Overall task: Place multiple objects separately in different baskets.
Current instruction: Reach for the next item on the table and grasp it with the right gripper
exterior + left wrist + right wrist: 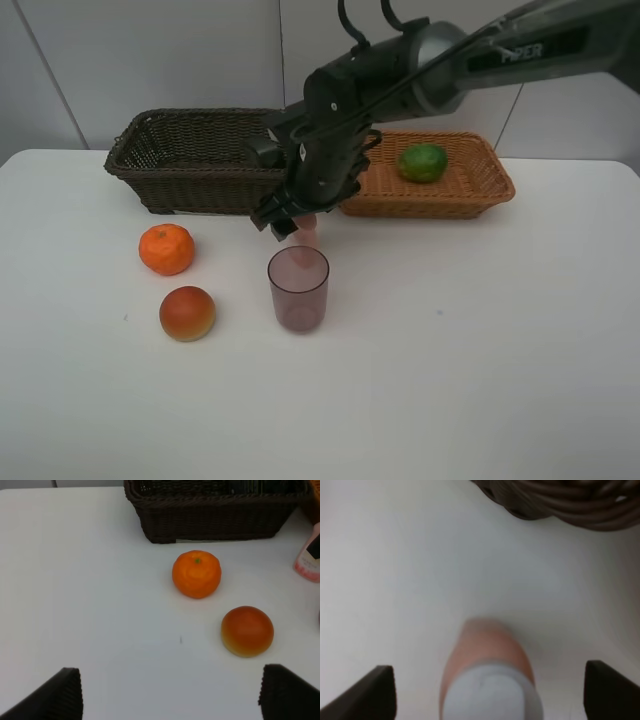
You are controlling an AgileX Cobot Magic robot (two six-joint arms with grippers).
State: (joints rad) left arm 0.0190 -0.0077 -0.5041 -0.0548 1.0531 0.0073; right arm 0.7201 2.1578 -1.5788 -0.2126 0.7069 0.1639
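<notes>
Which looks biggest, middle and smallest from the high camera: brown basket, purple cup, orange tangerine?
Largest: dark brown woven wicker basket
Next: translucent purple cup
Smallest: round orange tangerine, only slightly smaller than the cup.

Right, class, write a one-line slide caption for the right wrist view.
Open fingers straddle the pink white-capped bottle on the white table, dark basket beyond.

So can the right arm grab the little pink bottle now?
Probably yes. The right gripper is open over the pink bottle, one finger on each side, nothing between. The purple cup stands close, so careful.
</notes>
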